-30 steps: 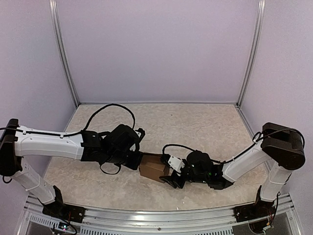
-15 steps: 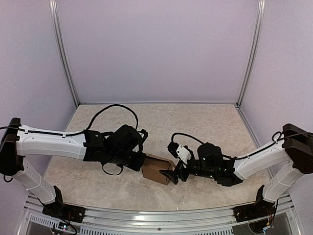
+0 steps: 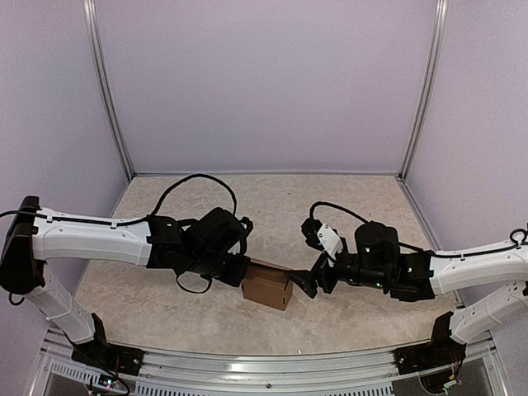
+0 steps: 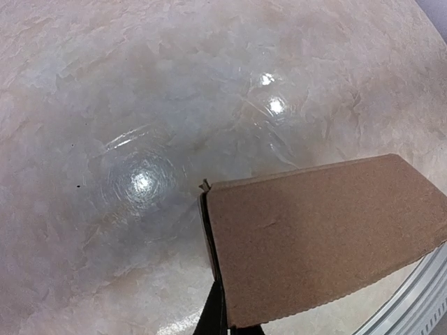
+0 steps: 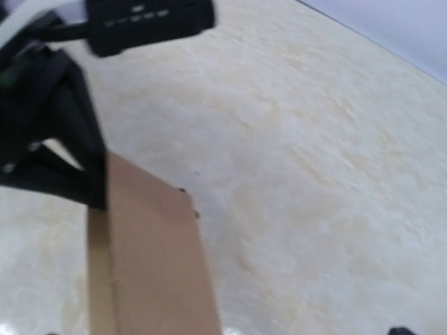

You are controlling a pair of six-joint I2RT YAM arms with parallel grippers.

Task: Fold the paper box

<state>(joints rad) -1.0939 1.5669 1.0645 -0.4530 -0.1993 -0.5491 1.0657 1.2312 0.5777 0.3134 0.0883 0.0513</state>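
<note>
The paper box point(image 3: 266, 289) is a small brown cardboard cube-like box on the table between my two arms. My left gripper point(image 3: 240, 271) is at the box's left side, shut on one of its cardboard panels. In the left wrist view that panel point(image 4: 321, 237) fills the lower right, with my black fingers point(image 4: 213, 314) pinching its near edge. My right gripper point(image 3: 306, 283) is open just right of the box and holds nothing. In the right wrist view the box point(image 5: 150, 258) is at lower left with the left gripper point(image 5: 63, 139) behind it.
The table top point(image 3: 330, 214) is mottled beige stone pattern, walled by lilac panels at the back and sides. A metal rail point(image 3: 264, 363) runs along the near edge. Black cables loop over both arms.
My right arm has pulled back to the right, off the box, and stretched out. My left gripper and the box have shifted slightly right.
</note>
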